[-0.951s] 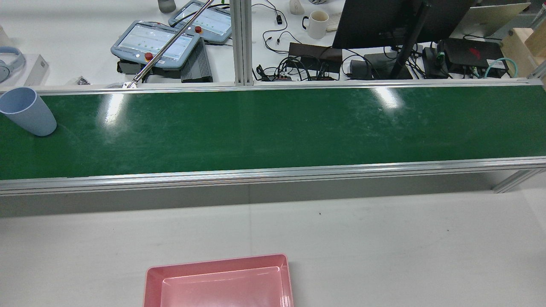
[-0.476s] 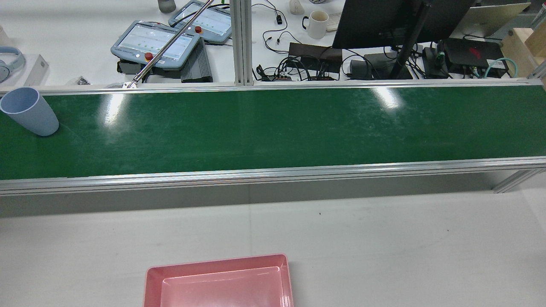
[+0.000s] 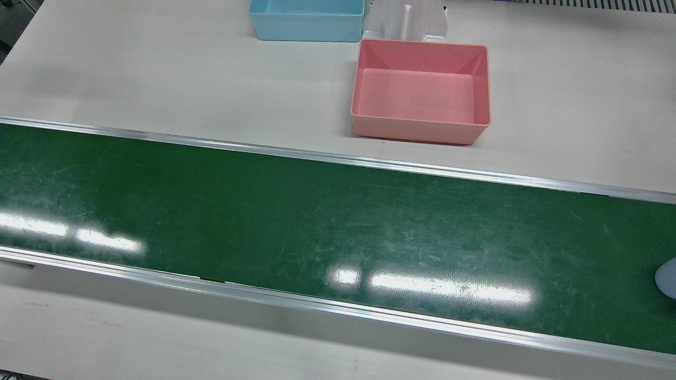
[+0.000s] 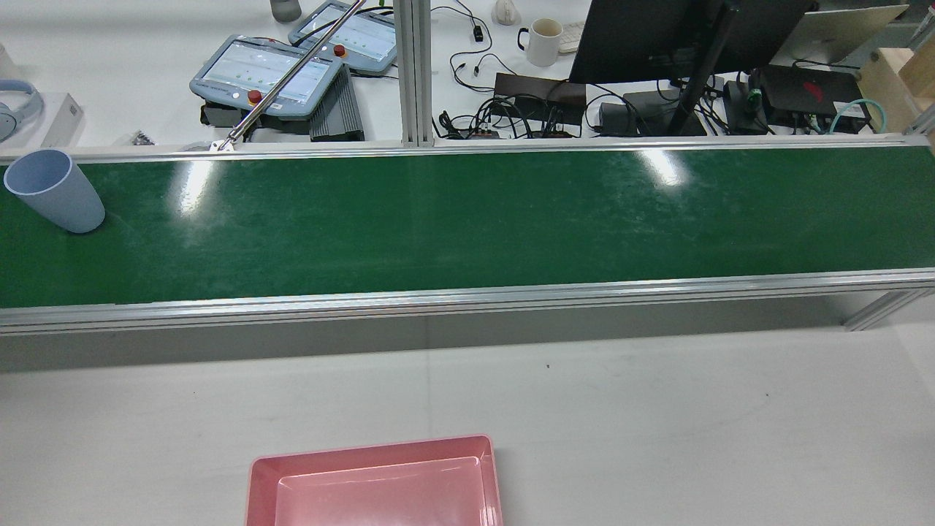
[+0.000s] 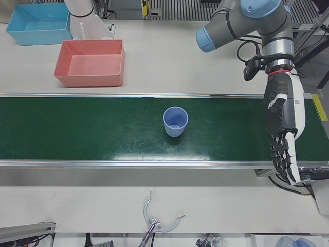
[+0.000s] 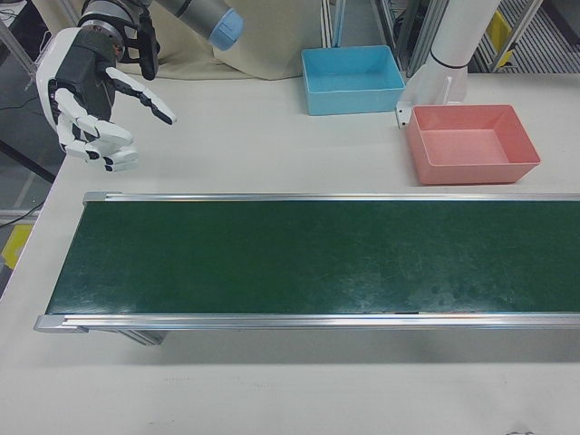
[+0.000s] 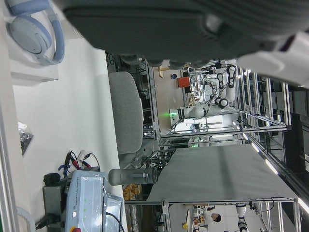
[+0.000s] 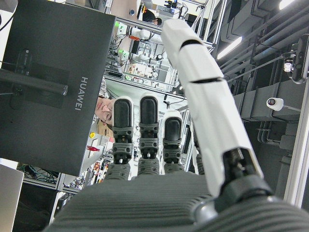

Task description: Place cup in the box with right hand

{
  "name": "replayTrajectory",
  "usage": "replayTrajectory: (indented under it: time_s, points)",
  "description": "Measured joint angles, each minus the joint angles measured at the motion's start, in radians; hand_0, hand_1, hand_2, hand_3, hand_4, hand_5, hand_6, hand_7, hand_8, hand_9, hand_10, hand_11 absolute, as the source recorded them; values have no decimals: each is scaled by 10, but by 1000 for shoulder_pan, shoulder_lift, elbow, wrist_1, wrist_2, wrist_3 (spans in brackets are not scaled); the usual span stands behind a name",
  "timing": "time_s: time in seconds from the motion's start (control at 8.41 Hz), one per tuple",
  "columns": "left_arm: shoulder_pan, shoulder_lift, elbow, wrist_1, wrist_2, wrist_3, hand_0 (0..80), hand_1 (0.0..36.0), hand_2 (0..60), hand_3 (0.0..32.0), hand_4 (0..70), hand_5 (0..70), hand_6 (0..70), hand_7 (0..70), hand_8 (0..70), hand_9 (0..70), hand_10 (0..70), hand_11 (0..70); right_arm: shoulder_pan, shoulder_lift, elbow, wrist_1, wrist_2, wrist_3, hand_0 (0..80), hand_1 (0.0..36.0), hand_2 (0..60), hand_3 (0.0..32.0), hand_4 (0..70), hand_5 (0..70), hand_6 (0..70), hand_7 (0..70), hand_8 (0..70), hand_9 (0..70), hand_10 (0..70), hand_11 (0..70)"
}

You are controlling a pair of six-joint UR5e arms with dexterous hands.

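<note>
The right hand (image 6: 91, 100) is raised above the bare table at the far end of the station, off the end of the green conveyor belt (image 6: 308, 258), with its fingers (image 6: 145, 95) spread and curled a little, holding nothing. Its wrist runs up to the grey arm with a blue joint cap (image 6: 227, 25) (the palm faces roughly toward the belt). In the right hand view the same fingers (image 8: 148, 125) stand apart beside a black monitor (image 8: 53, 82), nothing between them.

The left hand (image 5: 282, 134) reaches out from its arm (image 5: 241, 20) at the other end of the belt, pointing roughly level across it, its fingers (image 5: 282, 159) loosely extended and apart, empty, their tips over the near rail.

The blue cup (image 5: 175, 121) stands upright on the belt, mouth up, about midway across its width, well apart from both hands; in the rear view it sits at the belt's left end (image 4: 55, 190), and only a sliver of it shows at the front view's right edge (image 3: 667, 278).

The pink box (image 6: 471, 143) rests on the white table (image 6: 236, 136) beside the belt, empty, with a blue box (image 6: 353, 80) next to it (the white pedestal (image 6: 444, 63) stands between them). A monitor and cables lie on the desk beyond the belt.
</note>
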Motion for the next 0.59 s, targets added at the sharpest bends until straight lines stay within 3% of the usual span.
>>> replayTrajectory:
  time_s: [0.59]
  points:
    - [0,0,0,-1,0,0,0,0,0,0,0,0,0,0,0,0,0,0,0,0,5,0,-1,-1,800,360,148,0,133,191,189,642,360,456,272,428]
